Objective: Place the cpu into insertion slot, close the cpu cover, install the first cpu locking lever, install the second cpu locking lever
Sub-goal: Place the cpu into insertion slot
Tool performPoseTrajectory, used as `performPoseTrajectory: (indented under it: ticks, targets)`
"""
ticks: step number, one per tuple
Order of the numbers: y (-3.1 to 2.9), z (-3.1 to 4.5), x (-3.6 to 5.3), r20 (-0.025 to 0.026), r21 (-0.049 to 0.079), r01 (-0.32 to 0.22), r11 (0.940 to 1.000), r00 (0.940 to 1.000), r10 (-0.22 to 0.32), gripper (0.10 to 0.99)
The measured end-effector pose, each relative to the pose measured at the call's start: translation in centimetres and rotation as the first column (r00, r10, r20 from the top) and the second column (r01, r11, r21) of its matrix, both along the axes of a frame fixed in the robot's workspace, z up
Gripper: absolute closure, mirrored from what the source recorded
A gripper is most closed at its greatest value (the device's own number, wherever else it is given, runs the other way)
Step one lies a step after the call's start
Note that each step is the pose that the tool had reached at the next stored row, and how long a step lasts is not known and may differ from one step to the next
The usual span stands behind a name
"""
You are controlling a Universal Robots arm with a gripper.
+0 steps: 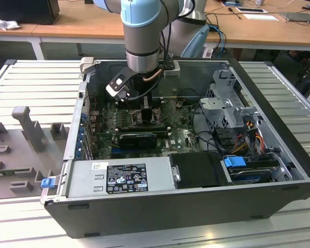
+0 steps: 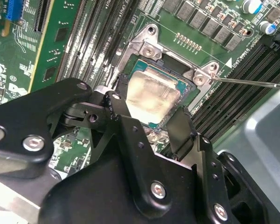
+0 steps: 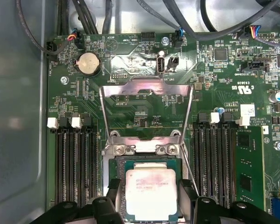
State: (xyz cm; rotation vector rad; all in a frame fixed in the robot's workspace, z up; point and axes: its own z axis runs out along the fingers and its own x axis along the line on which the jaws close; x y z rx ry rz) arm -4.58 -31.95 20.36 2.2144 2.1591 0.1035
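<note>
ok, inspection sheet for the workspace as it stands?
Surface: green motherboard inside an open black computer case, lying on a ribbed grey table.
Job's things: pale silvery square cpu lies in the socket; silvery-grey metal cpu cover is swung open, off the cpu.
Clutter: grey moulded tray at the exterior view's left.
Grippers: black gripper down at the cpu.
Cables: black cables along the board's edge; coloured wires by the drive cage.
Surroundings: wooden desks behind.

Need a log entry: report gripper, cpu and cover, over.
Gripper low over the cpu. Cpu seated flat in the socket. Cpu cover swung open, not closed. Nothing blocking seen.
</note>
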Motion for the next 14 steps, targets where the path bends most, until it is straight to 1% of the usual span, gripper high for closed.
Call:
performPoseTrajectory:
  ticks: [2,14]
  targets:
    - [0.14,-0.03,0.00,0.0000,0.001,0.000,1.0000,1.0000,0.000,0.482]
    - [0.31,-0.07,0.06,0.0000,0.003,0.000,1.0000,1.0000,0.000,0.482]
